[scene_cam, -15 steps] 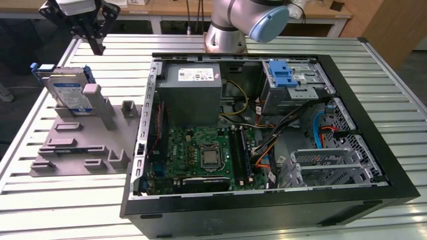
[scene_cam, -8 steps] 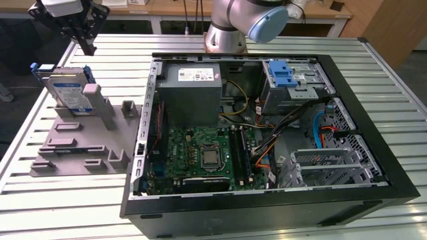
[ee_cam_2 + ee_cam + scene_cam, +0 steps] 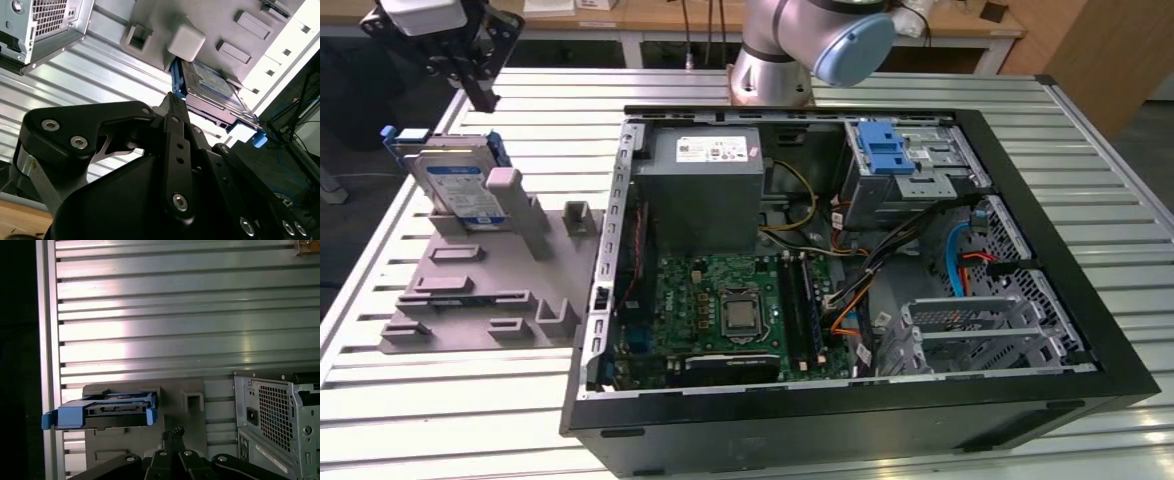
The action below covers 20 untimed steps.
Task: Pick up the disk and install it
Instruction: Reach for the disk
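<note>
Disk (image 3: 460, 185) location: it stands on edge in a slot of the grey holding fixture (image 3: 480, 290), which lies on the slatted metal tabletop (image 3: 454, 400). The label side faces the exterior camera, and the blue carrier bracket frames its edges. The fixture sits just beside the case, on the exterior view's left.

Hand (image 3: 487, 100) status: my fingers are closed together at the tips and grip nothing. In the exterior view my hand hangs above the tabletop near the far end of the fixture. It is apart from the disk and not in contact with it.

In the second wrist view, my fingertips (image 3: 172, 98) point toward the disk (image 3: 210, 82), with a grey post of the fixture next to it. In the first wrist view, the disk (image 3: 107, 412) appears edge-on in its blue bracket, and my hand (image 3: 173, 432) is close beside it with a gap between them.

Case interior: the grey power supply box (image 3: 707, 180) sits at the far wall, the motherboard (image 3: 720, 310) lies on the case floor, and the metal drive bay (image 3: 921, 180) carries a blue latch piece (image 3: 887, 150) on top.
</note>
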Motion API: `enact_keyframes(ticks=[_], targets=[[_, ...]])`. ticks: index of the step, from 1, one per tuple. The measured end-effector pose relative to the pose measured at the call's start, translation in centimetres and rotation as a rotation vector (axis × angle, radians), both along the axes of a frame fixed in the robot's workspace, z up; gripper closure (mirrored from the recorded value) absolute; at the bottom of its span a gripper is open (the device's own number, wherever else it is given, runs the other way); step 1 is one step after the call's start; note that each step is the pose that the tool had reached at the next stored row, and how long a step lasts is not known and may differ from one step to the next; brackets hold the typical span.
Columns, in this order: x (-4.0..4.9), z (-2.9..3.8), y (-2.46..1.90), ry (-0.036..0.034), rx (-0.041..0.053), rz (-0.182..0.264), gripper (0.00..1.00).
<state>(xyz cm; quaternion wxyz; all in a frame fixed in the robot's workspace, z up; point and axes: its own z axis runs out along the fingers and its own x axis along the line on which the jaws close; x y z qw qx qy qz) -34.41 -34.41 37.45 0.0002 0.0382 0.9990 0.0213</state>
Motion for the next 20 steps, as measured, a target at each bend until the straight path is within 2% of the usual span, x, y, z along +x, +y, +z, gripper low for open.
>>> enact_keyframes(ticks=[6, 13, 16, 18, 20], targets=[[-1.24, -0.22, 0.00, -0.0001, 0.0000, 0.000, 0.89], [-1.45, -0.34, -0.07, 0.0001, -0.0003, 0.005, 0.89], [-1.66, -0.55, -0.16, 0.0028, -0.0002, 0.019, 0.89], [-2.10, -0.66, -0.18, 0.0031, -0.0003, 0.025, 0.89], [-3.01, -0.75, -0.18, 0.0031, -0.0003, 0.026, 0.89]])
